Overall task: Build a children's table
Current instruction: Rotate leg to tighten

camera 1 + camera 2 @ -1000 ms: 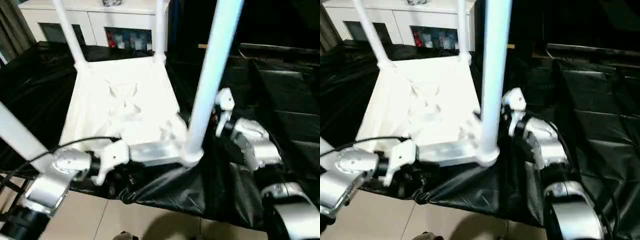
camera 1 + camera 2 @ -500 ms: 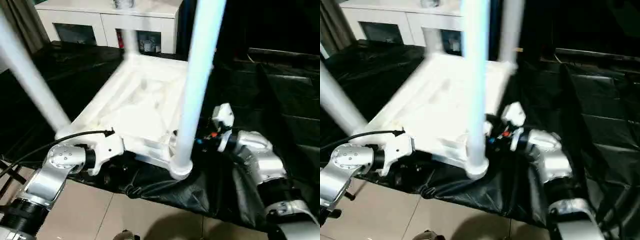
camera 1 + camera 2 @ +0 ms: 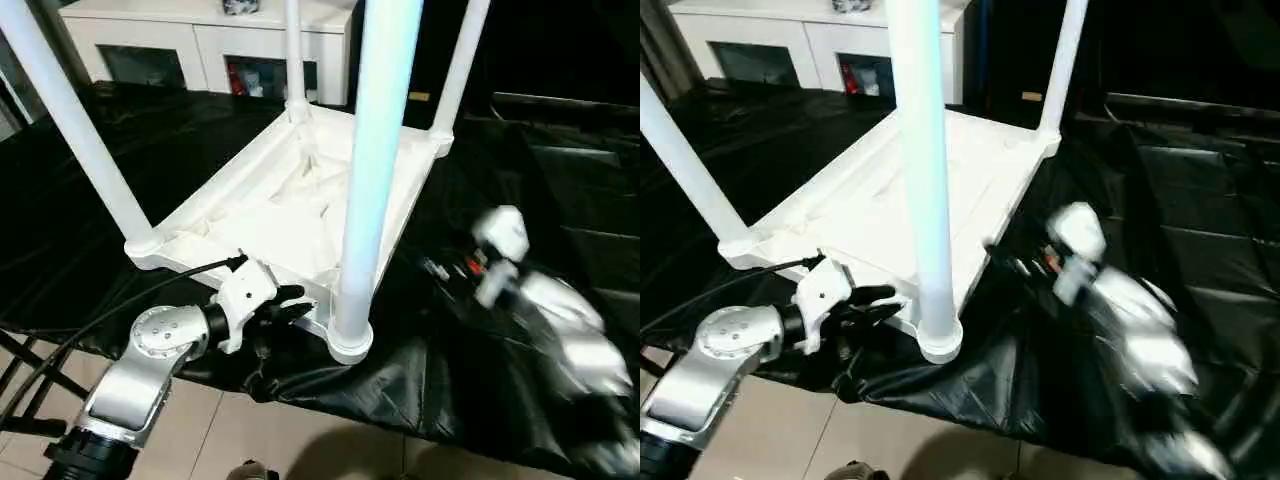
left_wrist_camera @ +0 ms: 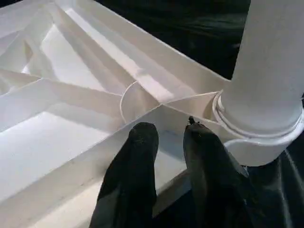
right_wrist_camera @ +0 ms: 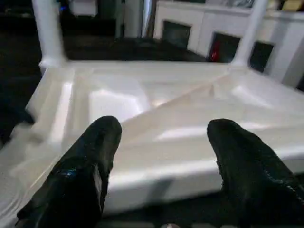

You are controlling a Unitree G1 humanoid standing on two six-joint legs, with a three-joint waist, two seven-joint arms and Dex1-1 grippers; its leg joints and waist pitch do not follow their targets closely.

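I see the white tabletop (image 3: 290, 215) lying upside down on a desk (image 3: 90, 180) draped in black sheeting, its ribbed underside facing up. All four white legs stand upright in the corner sockets: the nearest leg (image 3: 370, 170) rises right in front of my head camera, another leg (image 3: 70, 130) stands at the left corner, and two more, one (image 3: 293, 50) and the other (image 3: 458, 70), stand at the far corners.

My left gripper (image 3: 285, 305) sits at the tabletop's near edge, just beside the nearest leg's socket (image 4: 259, 137). In the left wrist view its two black fingers (image 4: 137, 166) are close together, at the thin white rim, with a clear gap between them, so the jaws are not clenched on that edge.

My right gripper (image 5: 161, 161) is off to the right, apart from the tabletop's side, jaws spread wide and holding nothing.

A white cabinet (image 3: 200, 35) stands behind the desk.
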